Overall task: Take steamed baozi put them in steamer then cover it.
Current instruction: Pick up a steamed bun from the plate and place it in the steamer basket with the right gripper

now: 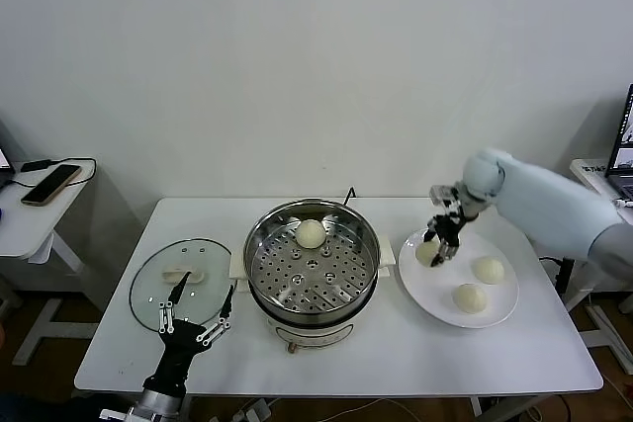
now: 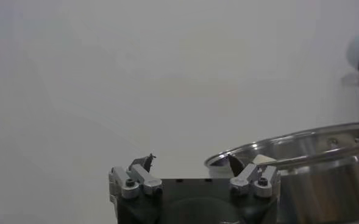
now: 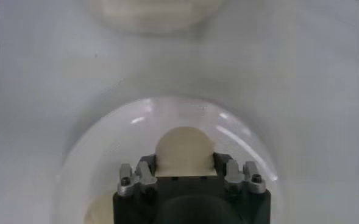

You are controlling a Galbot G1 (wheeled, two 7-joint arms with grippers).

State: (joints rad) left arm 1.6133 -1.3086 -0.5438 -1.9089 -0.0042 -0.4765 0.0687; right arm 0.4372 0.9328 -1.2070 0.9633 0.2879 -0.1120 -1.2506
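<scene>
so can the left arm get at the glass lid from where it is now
Probably yes. The left end effector hangs open right over the near edge of the glass lid, which lies flat on the table left of the steamer. Nothing sits on it, and its white handle is uncovered.

Open steamer (image 1: 313,262) mouth, 1 baozi (image 1: 311,233) inside

1 baozi (image 1: 311,233) in open steamer (image 1: 259,274), 3 on plate (1 w/ fingers round it), cover (image 1: 148,289) flat on table
</scene>
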